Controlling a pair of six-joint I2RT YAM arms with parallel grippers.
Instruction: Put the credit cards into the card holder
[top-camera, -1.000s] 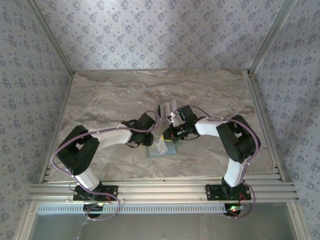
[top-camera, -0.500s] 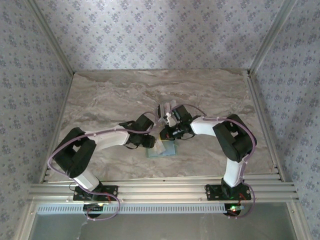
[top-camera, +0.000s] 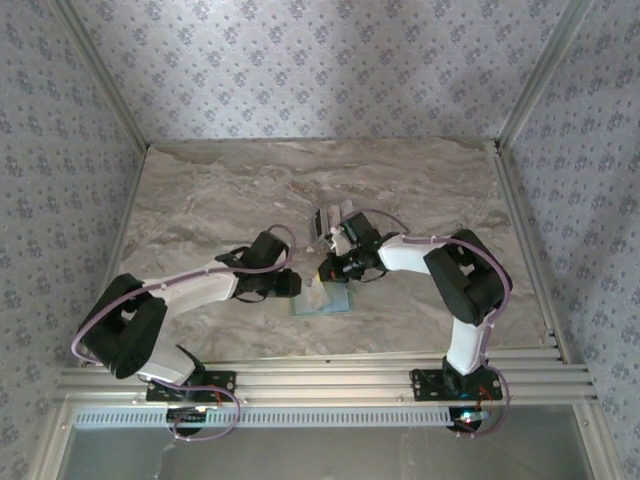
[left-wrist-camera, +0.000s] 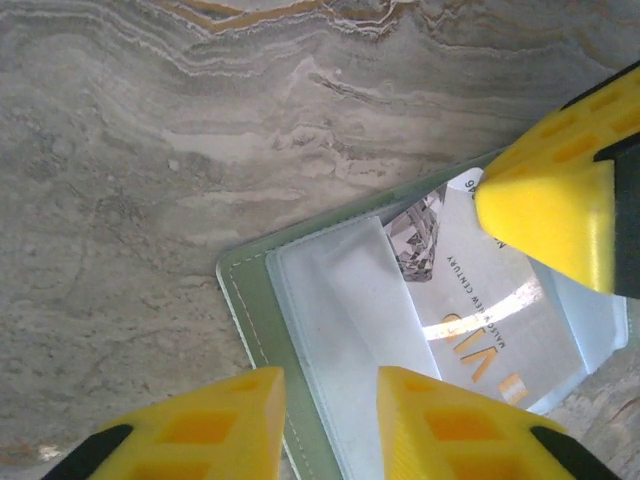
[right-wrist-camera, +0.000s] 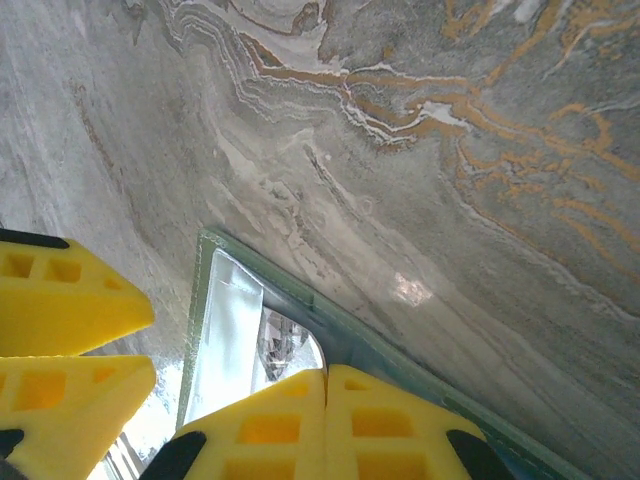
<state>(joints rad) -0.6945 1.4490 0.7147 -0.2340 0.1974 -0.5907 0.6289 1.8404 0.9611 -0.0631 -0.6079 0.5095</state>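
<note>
- Near the middle of the marble table, a little toward its near edge, the card holder lies flat and opened out, pale green, with the two grippers meeting over it.
- Across the holder's inner face runs a clear pocket, framed on its left and far sides by a stitched green margin.
- Toward the right part of that pocket sits the VIP card, silvery-white with a diamond picture and gold lettering. It looks tucked under the clear plastic, though how deep it sits I cannot tell.
- From the left, the left gripper hangs low over the holder's near-left edge. Its jaws are released, standing a little apart with nothing caught between them, and the green margin and the pocket's edge show through the gap.
- From the right, the right gripper reaches in with its jaws clenched, the two yellow fingers almost touching and most likely pinching something thin between them.
- In the left wrist view, one yellow finger of the right gripper covers the far right corner of the VIP card. Whether the gripper pinches the card or the plastic there I cannot tell.
- Both grippers point at each other across the holder, close together but not touching.
- Farther back on the table, just beyond the right arm's wrist, the loose cards lie in a small pale and silvery cluster, apart from the holder. Their number is too small to make out.
</note>
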